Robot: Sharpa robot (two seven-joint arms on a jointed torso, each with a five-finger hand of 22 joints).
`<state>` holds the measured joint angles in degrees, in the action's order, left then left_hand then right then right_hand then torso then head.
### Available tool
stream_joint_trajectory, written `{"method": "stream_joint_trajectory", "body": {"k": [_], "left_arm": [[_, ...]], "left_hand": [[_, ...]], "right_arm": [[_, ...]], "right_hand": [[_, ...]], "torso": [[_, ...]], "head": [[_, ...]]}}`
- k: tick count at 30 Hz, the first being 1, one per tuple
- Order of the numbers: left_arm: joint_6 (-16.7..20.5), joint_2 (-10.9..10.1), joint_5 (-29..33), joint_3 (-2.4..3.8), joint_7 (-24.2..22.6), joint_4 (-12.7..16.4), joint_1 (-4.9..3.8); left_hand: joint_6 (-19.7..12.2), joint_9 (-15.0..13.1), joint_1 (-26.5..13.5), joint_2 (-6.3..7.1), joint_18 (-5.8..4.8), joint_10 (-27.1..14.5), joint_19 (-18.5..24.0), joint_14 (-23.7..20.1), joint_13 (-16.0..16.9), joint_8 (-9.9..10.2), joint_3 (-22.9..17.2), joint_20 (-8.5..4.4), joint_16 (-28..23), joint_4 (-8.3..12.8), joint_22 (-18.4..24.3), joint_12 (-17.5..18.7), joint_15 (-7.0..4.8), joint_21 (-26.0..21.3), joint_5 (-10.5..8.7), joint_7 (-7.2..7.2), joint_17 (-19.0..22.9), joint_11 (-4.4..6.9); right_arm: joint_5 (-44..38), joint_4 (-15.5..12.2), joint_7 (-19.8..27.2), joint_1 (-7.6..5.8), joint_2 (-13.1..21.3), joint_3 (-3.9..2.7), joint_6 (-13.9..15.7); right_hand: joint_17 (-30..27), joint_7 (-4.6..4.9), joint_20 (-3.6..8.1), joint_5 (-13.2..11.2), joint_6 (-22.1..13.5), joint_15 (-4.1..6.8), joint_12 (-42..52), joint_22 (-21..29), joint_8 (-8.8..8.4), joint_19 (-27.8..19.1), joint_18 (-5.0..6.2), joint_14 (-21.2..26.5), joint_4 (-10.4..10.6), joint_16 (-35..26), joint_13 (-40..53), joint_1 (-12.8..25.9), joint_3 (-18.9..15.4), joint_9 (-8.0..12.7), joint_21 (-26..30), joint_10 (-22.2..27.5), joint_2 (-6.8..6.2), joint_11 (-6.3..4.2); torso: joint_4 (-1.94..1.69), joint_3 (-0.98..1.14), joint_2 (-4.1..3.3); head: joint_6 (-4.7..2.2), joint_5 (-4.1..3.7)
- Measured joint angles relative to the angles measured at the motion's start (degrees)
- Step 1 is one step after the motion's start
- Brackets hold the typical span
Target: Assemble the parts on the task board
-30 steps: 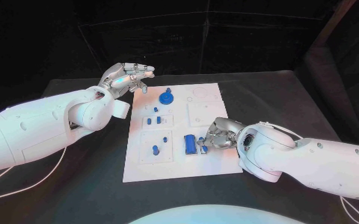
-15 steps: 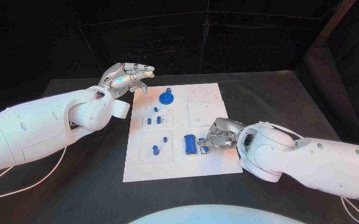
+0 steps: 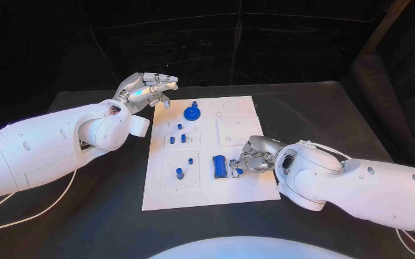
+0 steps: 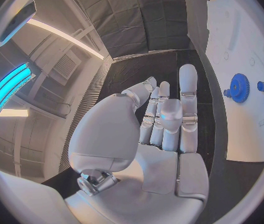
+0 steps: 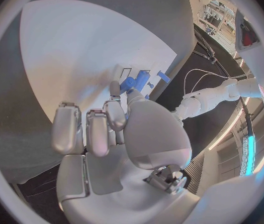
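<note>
The white task board point(image 3: 246, 190) lies mid-table. My right hand point(image 3: 256, 156) hovers over its near right part. Its thumb and a finger pinch a small blue part point(image 3: 234, 171) just right of a blue block point(image 3: 219, 166). In the right wrist view, that hand point(image 5: 116, 129) has its fingertips point(image 5: 114, 88) closed on the small blue part point(image 5: 128, 82), with the blue block point(image 5: 140, 77) just beyond. My left hand point(image 3: 149, 88) hangs above the table off the board's far left corner, fingers apart and empty. From the left wrist, that hand point(image 4: 163, 124) faces the blue gear point(image 4: 238, 88).
On the board's far part stands a blue gear point(image 3: 192, 113). Several small blue pegs point(image 3: 180, 173) sit in the left column of plates. Black table point(image 3: 320, 115) surrounds the board, with black curtains behind.
The right hand has stayed almost in place, and the small blue part with it. The left hand has stayed put.
</note>
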<state>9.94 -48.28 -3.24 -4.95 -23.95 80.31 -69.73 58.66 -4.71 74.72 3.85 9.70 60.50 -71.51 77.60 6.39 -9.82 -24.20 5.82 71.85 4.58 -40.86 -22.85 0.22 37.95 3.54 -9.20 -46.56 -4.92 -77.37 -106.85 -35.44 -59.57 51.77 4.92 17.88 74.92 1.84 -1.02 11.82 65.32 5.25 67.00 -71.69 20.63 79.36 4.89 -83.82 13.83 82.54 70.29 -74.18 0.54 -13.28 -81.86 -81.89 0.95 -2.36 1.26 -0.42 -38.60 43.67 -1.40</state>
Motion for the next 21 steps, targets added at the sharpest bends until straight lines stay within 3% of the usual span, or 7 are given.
{"method": "stream_joint_trajectory", "body": {"k": [4, 9, 15, 21], "left_arm": [[0.0, 0.0, 0.0, 0.00, 0.0, 0.0, 0.00], [0.0, 0.0, 0.0, 0.00, 0.0, 0.0, 0.00], [0.0, 0.0, 0.0, 0.00, 0.0, 0.0, 0.00], [0.0, -0.1, 0.0, 0.00, 0.1, 0.1, 0.00]], "left_hand": [[0.0, 0.0, 0.0, 0.00, 0.00, 0.0, 0.0, 0.0, 0.0, 0.0, 0.0, 0.00, 0.0, 0.0, 0.0, 0.0, 0.00, 0.0, 0.00, 0.00, 0.0, 0.00], [0.0, 0.0, 0.0, 0.00, 0.00, 0.0, 0.0, 0.0, 0.0, 0.0, 0.0, 0.00, 0.0, 0.0, 0.0, 0.0, 0.00, 0.0, 0.00, 0.00, 0.0, 0.00], [0.0, 0.0, 0.0, 0.00, 0.00, 0.0, 0.0, 0.0, 0.0, 0.0, 0.0, 0.00, 0.0, 0.0, 0.0, 0.0, 0.00, 0.0, 0.00, 0.00, 0.0, 0.00], [0.0, 0.0, 0.0, 0.00, 0.00, 0.0, 0.0, 0.0, 0.0, 0.0, 0.0, 0.00, 0.0, 0.0, 0.0, 0.0, 0.00, 0.0, 0.00, 0.00, 0.0, 0.00]], "right_arm": [[-0.4, 0.1, -0.2, 0.00, -0.3, 0.00, 0.0], [-0.7, 0.3, -0.3, 0.00, -0.6, 0.01, -0.1], [-1.1, 0.6, -0.4, 0.00, -0.7, 0.01, -0.2], [-1.5, 0.6, -0.5, 0.00, -0.3, 0.01, -0.2]], "right_hand": [[0.0, -0.10, 0.00, 2.5, 0.1, 0.00, 0.0, 0.0, 0.01, 0.0, 0.00, 0.0, 0.8, 0.0, 0.1, 1.4, -0.8, -0.2, 0.0, -0.2, -0.85, 0.21], [0.0, -0.06, 0.00, 3.0, 0.1, 0.00, -0.1, 0.0, 0.01, 0.0, -0.01, 0.0, 2.1, 0.0, 0.2, 3.6, -2.8, -0.4, 0.0, -0.2, -2.21, 0.21], [0.0, 0.03, 0.00, -0.4, 0.0, -0.01, -1.3, 0.7, -0.29, 0.0, -0.01, 0.0, 2.5, -0.4, -0.5, 5.7, -5.8, -0.7, 0.0, -0.1, -2.52, 0.33], [0.0, 0.23, -0.21, -0.6, -0.2, -0.01, -1.6, 1.0, -0.29, -0.2, -0.01, 0.0, 2.3, -0.7, -0.8, 5.7, -6.3, -0.8, 0.0, 0.0, -2.52, 0.43]], "torso": [[-0.01, -0.02, 0.00], [-0.01, -0.03, 0.00], [-0.01, -0.06, -0.01], [-0.01, -0.06, -0.01]], "head": [[0.00, -0.02], [0.04, -0.02], [0.12, 0.00], [0.21, -0.02]]}}
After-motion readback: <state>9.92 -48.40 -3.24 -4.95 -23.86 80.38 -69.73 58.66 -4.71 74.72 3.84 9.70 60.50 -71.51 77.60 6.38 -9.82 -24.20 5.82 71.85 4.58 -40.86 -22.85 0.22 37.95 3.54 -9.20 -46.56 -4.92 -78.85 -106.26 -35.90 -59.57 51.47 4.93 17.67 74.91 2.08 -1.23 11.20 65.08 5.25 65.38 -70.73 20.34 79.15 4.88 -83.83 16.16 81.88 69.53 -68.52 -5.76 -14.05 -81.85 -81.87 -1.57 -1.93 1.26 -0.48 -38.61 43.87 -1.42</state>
